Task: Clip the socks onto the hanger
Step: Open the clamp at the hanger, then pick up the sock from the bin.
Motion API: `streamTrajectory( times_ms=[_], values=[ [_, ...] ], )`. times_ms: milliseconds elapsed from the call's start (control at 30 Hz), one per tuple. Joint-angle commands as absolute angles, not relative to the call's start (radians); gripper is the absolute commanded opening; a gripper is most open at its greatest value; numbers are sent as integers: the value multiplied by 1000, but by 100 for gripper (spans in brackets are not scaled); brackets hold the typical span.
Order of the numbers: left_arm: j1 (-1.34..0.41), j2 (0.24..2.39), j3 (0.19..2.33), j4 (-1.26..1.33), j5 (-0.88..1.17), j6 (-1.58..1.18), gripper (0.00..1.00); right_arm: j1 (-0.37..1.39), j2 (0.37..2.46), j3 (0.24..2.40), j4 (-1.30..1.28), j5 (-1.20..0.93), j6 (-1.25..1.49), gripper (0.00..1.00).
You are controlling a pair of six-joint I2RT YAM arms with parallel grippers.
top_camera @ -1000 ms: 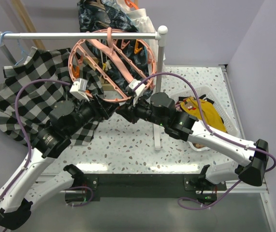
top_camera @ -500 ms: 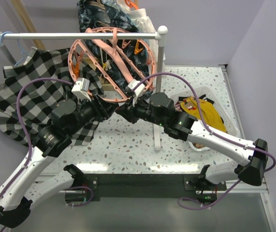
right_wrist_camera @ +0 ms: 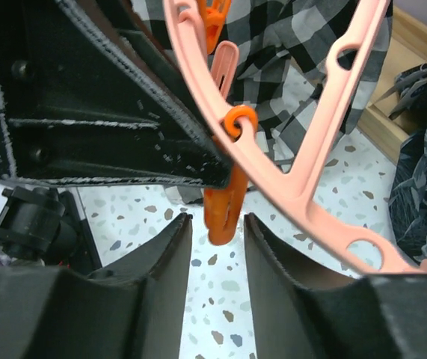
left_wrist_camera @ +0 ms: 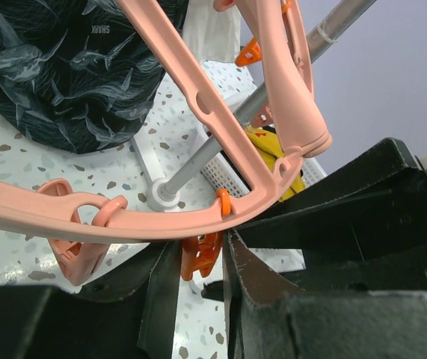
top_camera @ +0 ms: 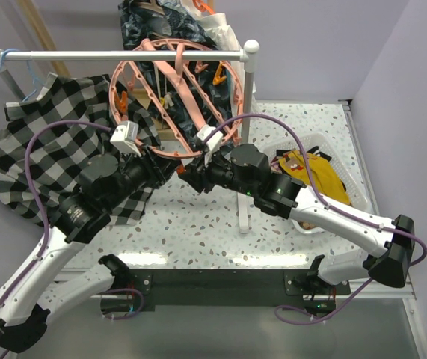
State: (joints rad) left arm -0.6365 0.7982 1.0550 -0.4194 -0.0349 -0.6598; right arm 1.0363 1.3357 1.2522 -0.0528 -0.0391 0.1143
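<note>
Hanger point(left_wrist_camera: 176, 60) hangs at the white rail point(top_camera: 123, 54), tilted, with its lower arc down where your two arms meet above the table point(top_camera: 198, 217).

Left claw point(left_wrist_camera: 200, 243): jaws apart by a narrow gap, right under the ring. An orange clip point(left_wrist_camera: 202, 258) dangles from the ring into that gap. You can't tell from the left wrist view whether the fingers point(left_wrist_camera: 164, 284) touch it. The right arm's black body sits just beside it on the right of that view.

Right claw point(right_wrist_camera: 217, 218): jaws apart, also under the ring. An orange clip hangs from a small loop on the ring, and its lower end sits between the fingertips point(right_wrist_camera: 176, 247) with daylight on both sides, so nothing is clamped. It is the same clip as on the left. The left arm's black body fills the upper left of the right wrist view, its edge touching or just short of the loop.

Socks point(top_camera: 306, 168): none in either claw and none on the hanger. The mustard yellow one lies in the white basket point(top_camera: 306, 139) at the right of the table, beside the right arm, well apart from the ring.

Checkered shirt point(top_camera: 41, 142) hangs at the left end of the rail, behind the left arm.
</note>
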Motion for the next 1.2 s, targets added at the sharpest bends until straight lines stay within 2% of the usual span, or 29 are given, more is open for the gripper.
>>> streamTrajectory(
  times_ms=[0,133,267,367,533,700,933,1167],
  values=[
    [-635,807,1092,-359,-69,-629,12,1051,1281,1252,-115,-2,81,47],
    [-635,807,1092,-362,-66,-630,9,1051,1232,1232,-250,118,84,54],
    [-635,799,1094,-373,-71,-640,9,1039,1197,1215,-438,360,92,56],
    [-635,795,1095,-388,-77,-641,8,970,1152,1169,-558,422,142,56],
    [-635,784,1094,-400,-80,-649,8,642,1074,1076,-650,362,187,56],
    [-637,778,1094,-413,-83,-652,8,381,1133,1078,-603,281,178,54],
    [-637,782,1100,-410,-87,-655,8,255,1397,1146,-471,120,193,46],
    [-637,782,1100,-407,-78,-658,8,213,1543,1164,-362,127,178,45]
  ],
)
